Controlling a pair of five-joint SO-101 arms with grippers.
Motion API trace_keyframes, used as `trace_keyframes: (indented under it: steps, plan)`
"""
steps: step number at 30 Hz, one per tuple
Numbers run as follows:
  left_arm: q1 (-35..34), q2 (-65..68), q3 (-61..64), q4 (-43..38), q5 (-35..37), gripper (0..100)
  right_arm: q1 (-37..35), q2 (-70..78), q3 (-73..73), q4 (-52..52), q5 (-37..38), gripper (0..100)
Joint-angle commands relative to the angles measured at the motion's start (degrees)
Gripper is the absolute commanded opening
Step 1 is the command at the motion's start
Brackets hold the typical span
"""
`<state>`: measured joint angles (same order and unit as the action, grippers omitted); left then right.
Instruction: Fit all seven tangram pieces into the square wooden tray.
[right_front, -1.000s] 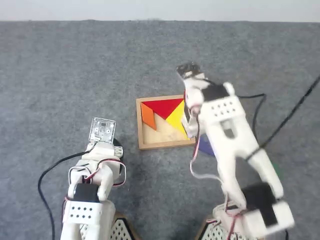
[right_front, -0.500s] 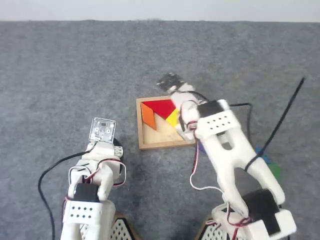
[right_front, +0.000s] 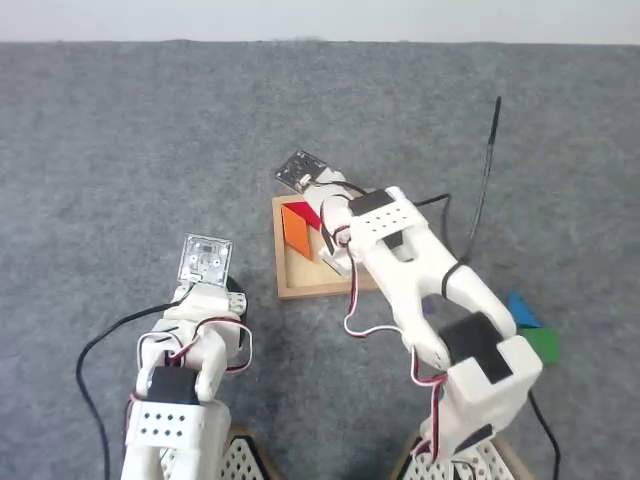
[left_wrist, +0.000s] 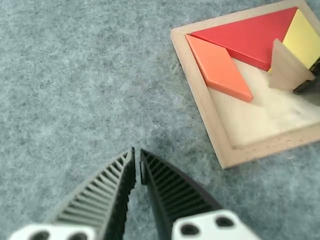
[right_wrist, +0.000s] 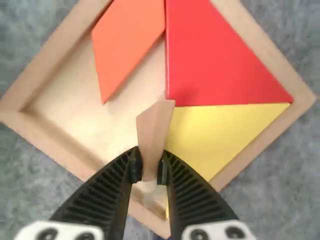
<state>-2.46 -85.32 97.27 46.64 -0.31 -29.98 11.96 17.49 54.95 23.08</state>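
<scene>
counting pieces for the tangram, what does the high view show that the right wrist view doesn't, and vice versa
High view adds: a blue piece and a green piece loose on the grey mat beside the right arm. Right wrist view adds: the yellow triangle, and the right gripper shut on a plain wooden piece held on edge over the tray. Both: tray, orange parallelogram, red triangle.

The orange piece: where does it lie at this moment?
In the high view the orange piece lies flat in the far left corner of the tray, touching the red triangle.
</scene>
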Motion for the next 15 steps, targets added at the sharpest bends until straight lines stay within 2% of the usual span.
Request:
trace_keyframes:
  steps: [1,6,12,15]
  plan:
    - [-0.3,-0.7,-0.5,0.1,0.4,2,0.1,0.0,-3.3,-1.5,-0.7,0.9]
    - [-0.3,-0.7,-0.5,0.1,0.4,2,0.5,-0.3,-3.4,-0.7,-0.8,0.9]
    - [-0.3,-0.7,-0.5,0.1,0.4,2,8.6,-2.7,-7.8,4.4,-5.1,0.9]
    - [-0.3,-0.7,-0.5,0.1,0.4,2,10.2,-2.9,-8.7,5.4,-5.6,0.9]
